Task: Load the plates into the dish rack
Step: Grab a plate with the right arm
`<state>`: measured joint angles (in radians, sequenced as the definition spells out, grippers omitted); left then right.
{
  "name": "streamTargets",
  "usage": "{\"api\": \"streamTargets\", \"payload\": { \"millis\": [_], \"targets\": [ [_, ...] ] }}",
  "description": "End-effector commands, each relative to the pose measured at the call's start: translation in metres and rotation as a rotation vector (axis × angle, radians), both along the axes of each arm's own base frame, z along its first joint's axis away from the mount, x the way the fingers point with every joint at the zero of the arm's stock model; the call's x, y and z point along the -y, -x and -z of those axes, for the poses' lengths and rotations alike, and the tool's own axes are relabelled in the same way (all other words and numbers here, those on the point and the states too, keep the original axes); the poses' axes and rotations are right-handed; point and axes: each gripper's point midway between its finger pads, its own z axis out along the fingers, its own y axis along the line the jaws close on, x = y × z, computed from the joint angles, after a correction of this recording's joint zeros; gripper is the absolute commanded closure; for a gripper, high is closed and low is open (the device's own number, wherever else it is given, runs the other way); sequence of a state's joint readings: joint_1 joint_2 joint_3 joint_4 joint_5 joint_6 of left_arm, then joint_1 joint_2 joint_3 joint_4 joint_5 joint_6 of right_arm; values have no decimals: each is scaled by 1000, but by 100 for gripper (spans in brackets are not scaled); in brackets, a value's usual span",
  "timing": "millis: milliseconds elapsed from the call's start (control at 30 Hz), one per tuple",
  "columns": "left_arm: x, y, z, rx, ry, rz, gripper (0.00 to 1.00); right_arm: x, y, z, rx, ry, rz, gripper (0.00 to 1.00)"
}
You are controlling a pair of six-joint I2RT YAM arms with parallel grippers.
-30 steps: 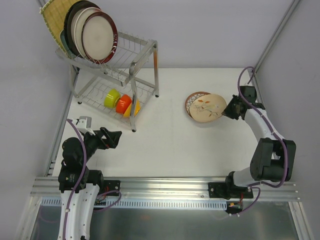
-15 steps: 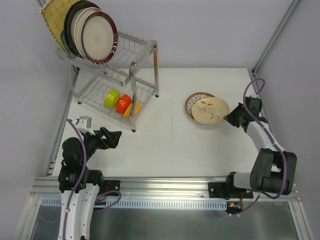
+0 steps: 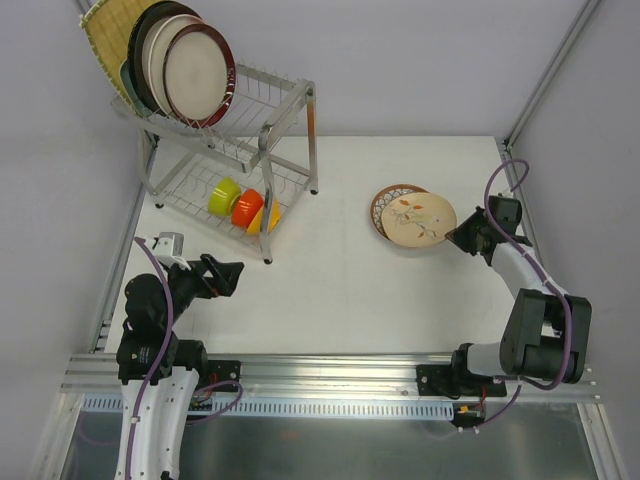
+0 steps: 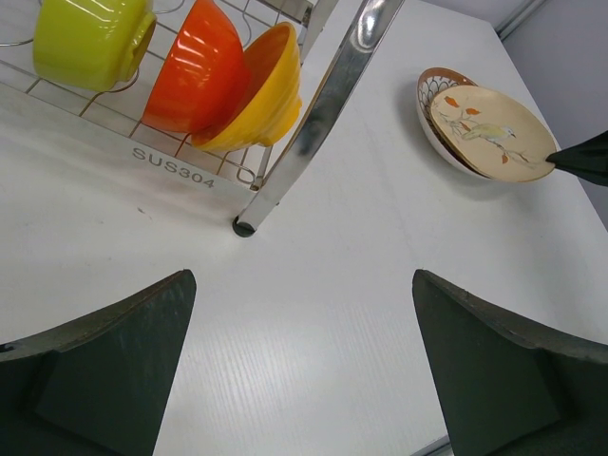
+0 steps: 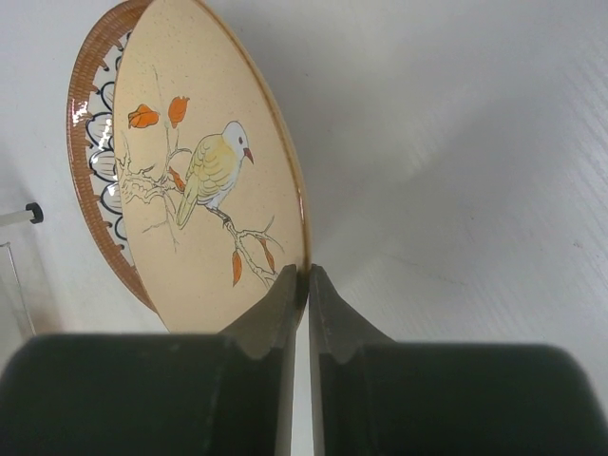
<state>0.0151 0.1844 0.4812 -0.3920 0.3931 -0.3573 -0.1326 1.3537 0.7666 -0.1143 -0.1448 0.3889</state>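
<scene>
Right tool (image 5: 306, 285) pinches bird plate (image 5: 204, 190), upper of 2; left tool (image 4: 302, 280) spread wide; 3 bowls (image 4: 201, 66).

Three bowls (image 3: 224, 194) (image 3: 246, 207) (image 3: 268, 218), one rack (image 3: 290, 100), two plates (image 3: 418, 219) (image 3: 384, 203) on the table (image 3: 340, 280).

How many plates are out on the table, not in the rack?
2: the bird plate, its rim pinched by the right gripper, and a brown-rimmed plate beneath it. More could hide underneath.
</scene>
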Motion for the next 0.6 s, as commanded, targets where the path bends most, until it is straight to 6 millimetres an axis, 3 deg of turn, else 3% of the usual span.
{"api": "streamTargets", "payload": {
  "millis": [0, 300, 567],
  "targets": [
    [3, -1, -3, 9, 10, 16, 1, 0, -3, 2, 21, -5, -10, 92],
    [3, -1, -3, 3, 17, 16, 1, -6, -9, -9, 61, -30, -39, 99],
    [9, -2, -6, -27, 42, 42, 1, -12, -14, -48, 182, -38, -64, 99]
  ]
}}
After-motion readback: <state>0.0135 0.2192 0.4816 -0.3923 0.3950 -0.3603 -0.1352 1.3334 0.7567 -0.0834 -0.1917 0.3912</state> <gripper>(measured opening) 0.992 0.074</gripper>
